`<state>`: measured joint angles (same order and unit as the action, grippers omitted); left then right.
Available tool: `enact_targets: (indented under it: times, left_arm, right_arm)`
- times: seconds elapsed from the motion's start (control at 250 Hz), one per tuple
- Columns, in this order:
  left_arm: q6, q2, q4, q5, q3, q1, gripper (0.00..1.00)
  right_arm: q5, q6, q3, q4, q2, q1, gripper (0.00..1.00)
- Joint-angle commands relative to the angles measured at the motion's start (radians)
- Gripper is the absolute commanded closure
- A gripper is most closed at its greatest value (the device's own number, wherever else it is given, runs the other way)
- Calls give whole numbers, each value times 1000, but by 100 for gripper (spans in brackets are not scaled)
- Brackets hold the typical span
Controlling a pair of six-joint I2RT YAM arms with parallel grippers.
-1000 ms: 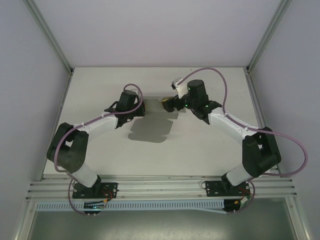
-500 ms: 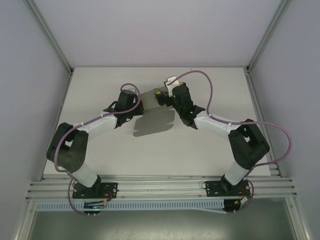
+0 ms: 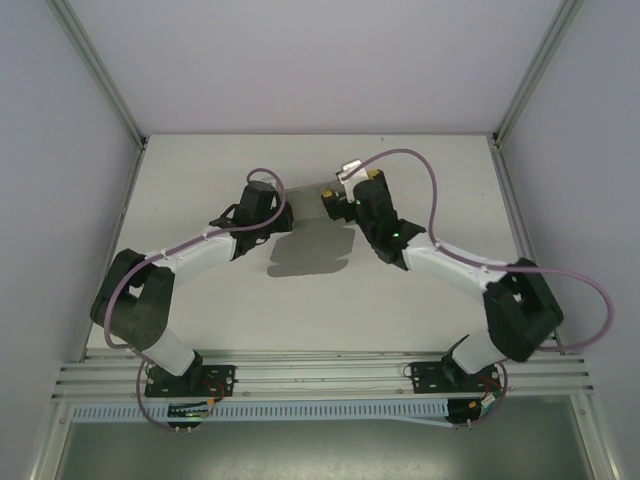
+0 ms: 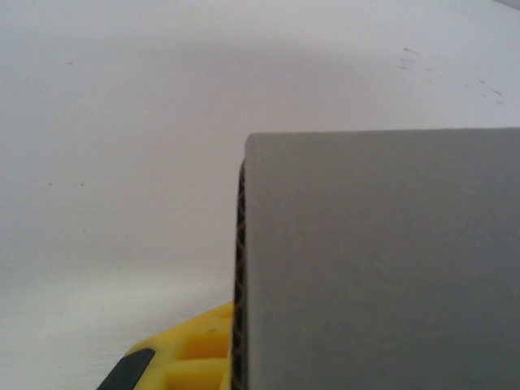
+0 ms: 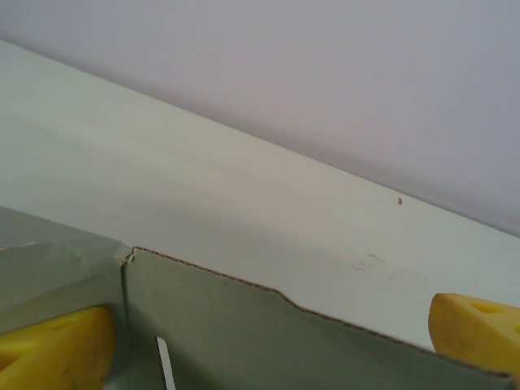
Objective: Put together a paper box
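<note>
Desk (image 3: 200,170) same. Right arm (image 3: 450,265) repositioned over last second, now at far edge of paper box (image 3: 308,205), lifted mid-desk between arms. Left jaws clamped on box edge; right jaws wide, straddling wall. Flap fold likely next.

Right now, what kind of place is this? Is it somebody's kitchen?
Not a kitchen. It looks like a robot test booth. Two robot arms stand on a metal rail at the near edge of a white table, with plain walls closing it in.
</note>
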<state>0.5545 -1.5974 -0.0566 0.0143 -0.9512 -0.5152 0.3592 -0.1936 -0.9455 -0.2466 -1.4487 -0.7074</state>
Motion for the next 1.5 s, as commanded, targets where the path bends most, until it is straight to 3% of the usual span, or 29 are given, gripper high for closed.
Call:
enact_targets:
  times: [0.0, 0.24, 0.376, 0.628, 0.923, 1.191, 1.495]
  left_arm:
    - [-25, 35, -8, -11, 6, -9, 100]
    - [-41, 51, -1, -29, 16, -8, 100]
    - [-50, 63, -9, -31, 27, -8, 100]
    - [-70, 70, -12, -14, 31, -8, 100]
    - [-129, 68, -59, 58, 51, -8, 100]
    - [-123, 28, -56, 88, 22, -9, 100]
    - [-74, 17, -125, 202, 19, -8, 100]
  right_arm:
    - [-96, 5, 50, 131, 131, 21, 1]
    - [-164, 120, 174, 321, 340, 139, 1]
    - [-183, 169, 217, 391, 367, 186, 1]
    - [-207, 186, 241, 366, 299, 191, 1]
    - [-233, 123, 145, 299, 193, 193, 1]
    - [-427, 126, 119, 189, 145, 182, 1]
    - [-356, 124, 83, 87, 15, 131, 1]
